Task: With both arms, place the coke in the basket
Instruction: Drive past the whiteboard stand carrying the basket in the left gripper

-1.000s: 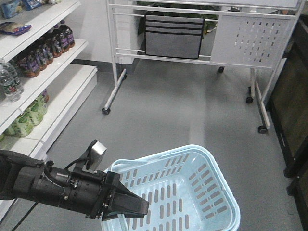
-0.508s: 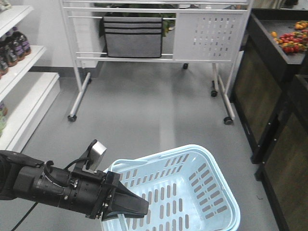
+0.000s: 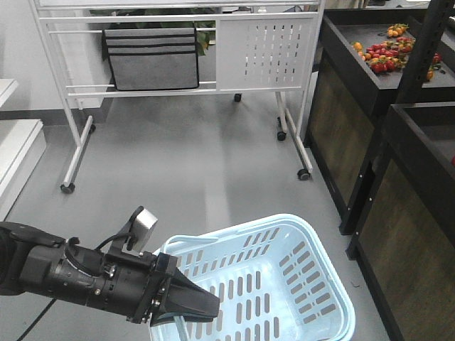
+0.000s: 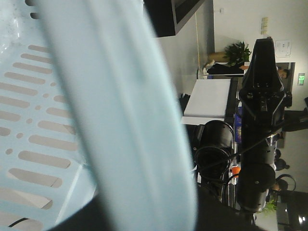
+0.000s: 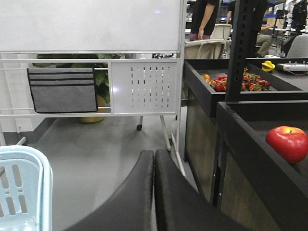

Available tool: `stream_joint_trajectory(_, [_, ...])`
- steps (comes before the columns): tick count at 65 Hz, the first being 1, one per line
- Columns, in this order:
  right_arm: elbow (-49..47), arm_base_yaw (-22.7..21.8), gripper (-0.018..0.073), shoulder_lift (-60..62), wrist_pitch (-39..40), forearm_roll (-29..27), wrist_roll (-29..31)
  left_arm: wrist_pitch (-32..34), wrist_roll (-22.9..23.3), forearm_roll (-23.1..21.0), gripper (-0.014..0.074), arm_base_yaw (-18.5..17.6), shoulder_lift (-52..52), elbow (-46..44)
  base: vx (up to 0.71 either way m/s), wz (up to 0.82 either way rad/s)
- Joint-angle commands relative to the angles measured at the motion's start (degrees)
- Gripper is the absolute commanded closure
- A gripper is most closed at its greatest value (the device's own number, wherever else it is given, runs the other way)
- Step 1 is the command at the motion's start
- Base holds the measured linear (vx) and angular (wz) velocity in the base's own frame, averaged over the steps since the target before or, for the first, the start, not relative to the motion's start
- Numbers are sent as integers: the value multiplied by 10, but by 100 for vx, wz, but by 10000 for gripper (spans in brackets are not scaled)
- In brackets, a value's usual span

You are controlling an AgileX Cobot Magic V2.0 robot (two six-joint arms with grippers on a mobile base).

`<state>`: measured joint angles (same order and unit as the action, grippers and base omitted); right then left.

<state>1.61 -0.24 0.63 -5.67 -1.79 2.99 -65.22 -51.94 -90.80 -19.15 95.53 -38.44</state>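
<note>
Light blue plastic basket (image 3: 234,231) with slotted sides, upright, its open top facing up. The black left hand (image 3: 202,307) clamps the basket's near rim. The right hand (image 5: 154,156) hangs apart, fingers pressed together.

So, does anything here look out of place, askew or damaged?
Nothing looks damaged or spilled. The left gripper holds the empty basket at one end; the right gripper is shut on nothing. No coke in view.
</note>
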Motion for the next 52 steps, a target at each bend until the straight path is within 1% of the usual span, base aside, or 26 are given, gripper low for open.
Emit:
stream_joint_trajectory(1, [4, -3, 569, 7, 43, 1, 4, -57, -6, -37, 603, -2, -27, -9, 8, -13])
stream_joint_trajectory(17, [4, -3, 569, 7, 43, 1, 4, -57, -6, -37, 603, -2, -27, -9, 10, -5])
stream_joint_trajectory(52, [4, -3, 569, 7, 43, 1, 4, -57, -6, -37, 602, -2, -27, -9, 17, 7])
